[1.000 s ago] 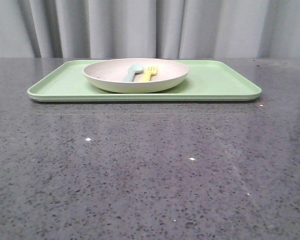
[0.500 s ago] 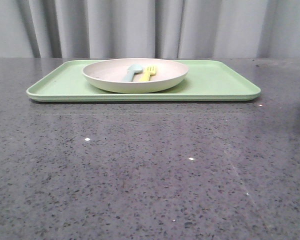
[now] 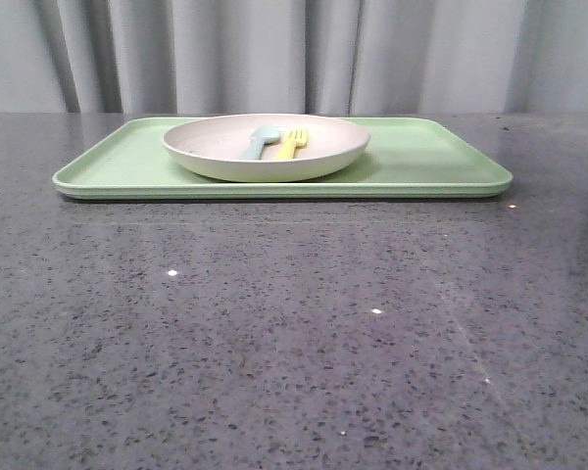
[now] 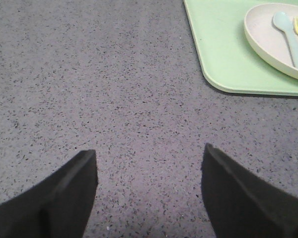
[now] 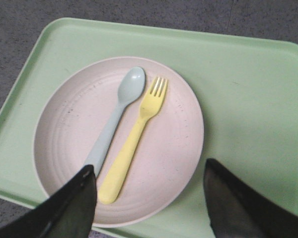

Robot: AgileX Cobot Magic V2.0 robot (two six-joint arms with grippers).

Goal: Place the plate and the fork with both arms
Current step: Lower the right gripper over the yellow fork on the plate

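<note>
Two grippers, both out of the front view. Found the left gripper [image 4: 149, 151] spread wide and empty over bare table [image 4: 89, 74], off the left corner of the tray [image 4: 223, 59] and well apart from everything on it. Found the right gripper [image 5: 149, 168] equally wide and empty, hung right above the plate [image 5: 69, 129], with the plate's near rim showing between its fingers.

Further out, saw the plate resting on the tray, left of the tray's middle. Inside it, found the fork [image 5: 134, 144] lying flat beside the spoon [image 5: 114, 119], on the spoon's right, close but not touching. Traced the fork's long axis running almost straight away from the right gripper, leaning a little to the right: handle end nearest the fingers, tines at the far end.

Judged the right arm far the nearer to the fork, with the handle directly below the gap between its fingers. Judged the jaw line to sit roughly across that handle, so little turning called for, mostly a descent. Judged the left arm less well placed for the plate's left rim, with a short reach across the tray first.
</note>
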